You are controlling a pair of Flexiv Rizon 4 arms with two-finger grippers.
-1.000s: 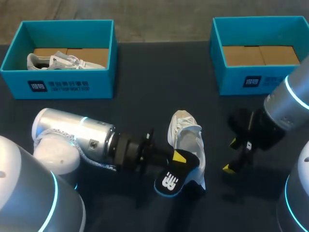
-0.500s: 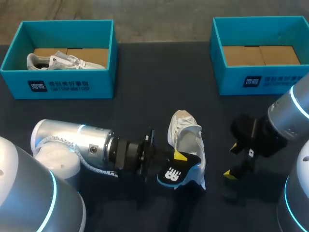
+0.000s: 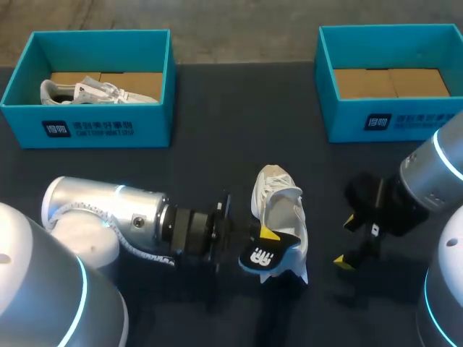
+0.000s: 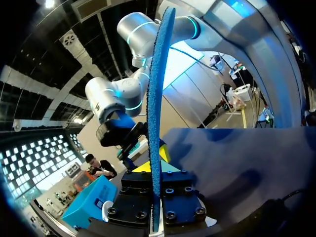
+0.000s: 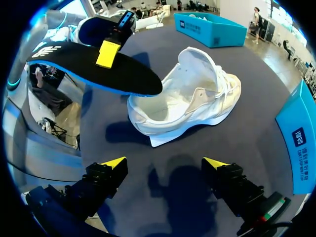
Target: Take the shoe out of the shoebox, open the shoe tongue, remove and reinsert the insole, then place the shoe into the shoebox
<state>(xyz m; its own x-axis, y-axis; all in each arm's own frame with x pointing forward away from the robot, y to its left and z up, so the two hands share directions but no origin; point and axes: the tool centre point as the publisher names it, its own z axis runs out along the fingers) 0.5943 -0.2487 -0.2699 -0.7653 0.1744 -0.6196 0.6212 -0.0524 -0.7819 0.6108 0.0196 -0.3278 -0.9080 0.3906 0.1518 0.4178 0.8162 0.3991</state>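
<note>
The left claw (image 3: 268, 235) pinches the insole (image 3: 262, 259) edge-on; it may twist or slip on reinsertion, since the open right claw (image 5: 164, 164), shoe (image 5: 190, 101) just ahead, braces nothing.

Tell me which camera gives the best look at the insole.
The right wrist view: the insole's whole black face and blue rim show, held in the left tool above the white shoe. The head view shows it small, over the shoe's heel. The left wrist view sees it edge-on, a thin blue strip.
</note>
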